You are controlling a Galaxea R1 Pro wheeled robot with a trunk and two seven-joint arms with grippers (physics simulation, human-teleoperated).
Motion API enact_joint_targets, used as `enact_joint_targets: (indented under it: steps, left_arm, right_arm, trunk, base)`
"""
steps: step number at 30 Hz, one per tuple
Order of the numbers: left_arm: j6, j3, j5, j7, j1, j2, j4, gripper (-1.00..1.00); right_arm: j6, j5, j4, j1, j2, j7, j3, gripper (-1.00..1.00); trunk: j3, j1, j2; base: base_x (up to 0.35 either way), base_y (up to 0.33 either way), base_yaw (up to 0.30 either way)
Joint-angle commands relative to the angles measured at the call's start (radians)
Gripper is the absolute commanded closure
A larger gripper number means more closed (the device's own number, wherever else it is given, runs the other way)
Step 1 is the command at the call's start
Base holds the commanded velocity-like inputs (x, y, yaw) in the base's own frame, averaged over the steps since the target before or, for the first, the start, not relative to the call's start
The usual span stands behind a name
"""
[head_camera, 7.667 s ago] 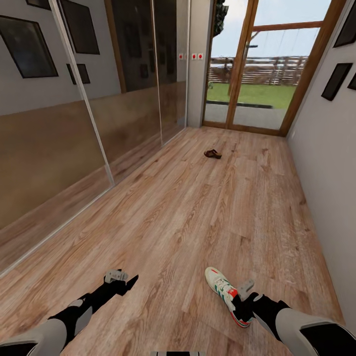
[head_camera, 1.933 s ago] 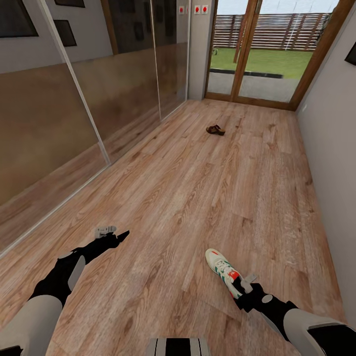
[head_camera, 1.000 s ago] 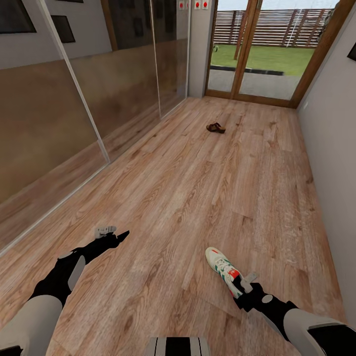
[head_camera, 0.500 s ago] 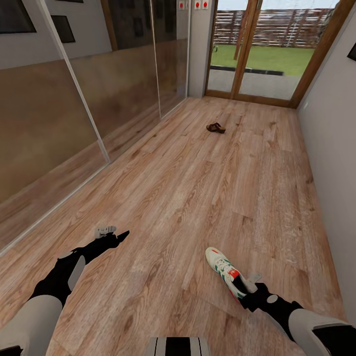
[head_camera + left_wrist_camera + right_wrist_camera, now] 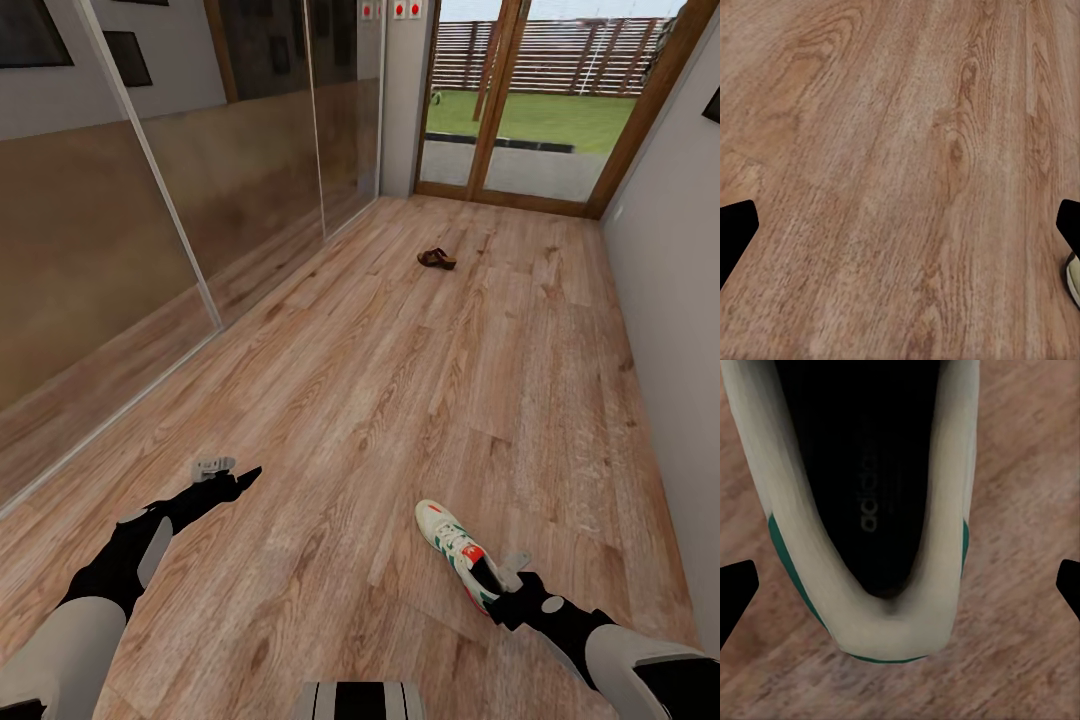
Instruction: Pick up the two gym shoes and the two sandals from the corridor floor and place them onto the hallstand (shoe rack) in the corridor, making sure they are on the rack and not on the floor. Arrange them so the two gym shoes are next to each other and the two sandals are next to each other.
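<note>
- A white lace-up gym shoe with green side stripes and an orange-red tongue patch lies on the light brown wood-plank corridor floor. The right tool is poised at its heel with fingers spread wide either side; the right wrist view looks straight into the dark shoe opening, nothing yet gripped.
- The left tool hangs low over bare planks, jaws wide, carrying nothing.
- A dark brown flat sandal sits well apart, far down the corridor near the wood-framed glass doors.
- By this evidence, the job appears barely begun: both visible shoes are on the floor, and two placements seem to remain.
</note>
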Motion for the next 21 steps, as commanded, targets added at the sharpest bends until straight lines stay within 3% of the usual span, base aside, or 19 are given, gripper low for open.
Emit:
enact_joint_targets:
  steps: [1, 21]
  left_arm:
    - [0.01, 0.002, 0.01, -0.005, 0.0, 0.0, 0.0, -1.0]
    - [0.01, 0.002, 0.01, -0.004, 0.0, 0.0, 0.0, -1.0]
  right_arm:
    - [-0.007, -0.005, 0.004, -0.002, 0.0, 0.002, 0.008, -1.0]
    - [-0.006, -0.004, 0.004, -0.002, 0.004, 0.002, 0.009, -1.0]
  trunk:
    - [-0.001, 0.0, 0.0]
    - [-0.001, 0.0, 0.0]
  base:
    - [0.0, 0.0, 0.0]
    - [0.0, 0.0, 0.0]
